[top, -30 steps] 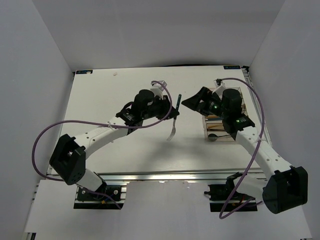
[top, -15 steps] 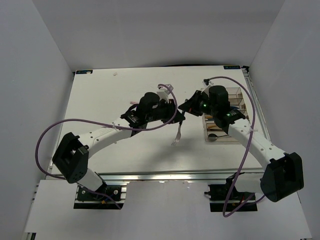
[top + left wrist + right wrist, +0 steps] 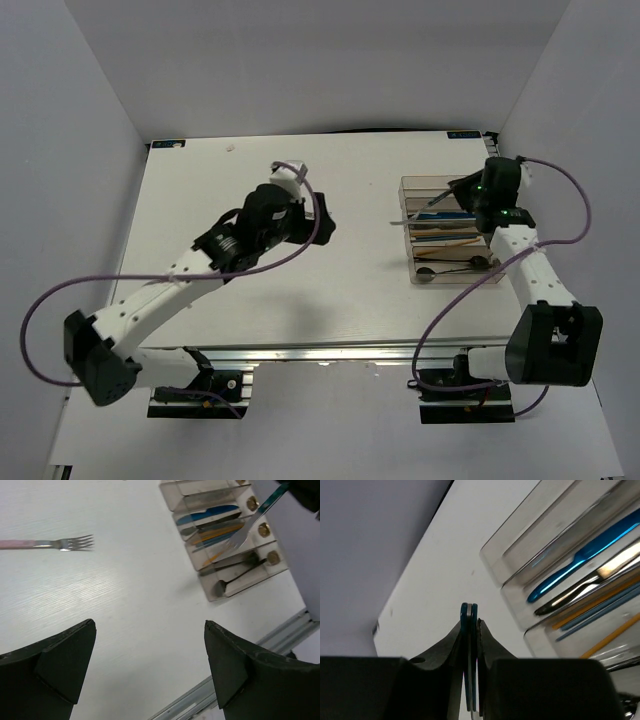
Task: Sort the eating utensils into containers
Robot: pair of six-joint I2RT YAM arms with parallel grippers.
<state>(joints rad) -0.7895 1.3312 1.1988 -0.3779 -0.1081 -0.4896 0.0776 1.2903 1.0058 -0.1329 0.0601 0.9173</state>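
My right gripper (image 3: 470,625) is shut on the teal handle of a fork (image 3: 469,611). In the top view this fork (image 3: 418,211) hangs over the left end of the clear divided tray (image 3: 404,186), tines pointing left, with the right gripper (image 3: 462,196) above the tray's far half. The tray (image 3: 492,555) holds a blue piece (image 3: 580,560), a black knife (image 3: 570,597), chopsticks (image 3: 445,242) and black spoons (image 3: 452,267). A pink-handled fork (image 3: 47,543) lies on the table. My left gripper (image 3: 150,625) is open, with nothing in it, above bare table mid-left (image 3: 322,222).
The aluminium front rail (image 3: 330,352) runs along the near table edge. Grey walls close in both sides; the right wall (image 3: 590,150) stands just beyond the tray. A purple cable loops off each arm.
The teal fork has passed from my left gripper to my right. The left gripper opened and drew back to the left. The right arm carried the fork rightward over the tray.
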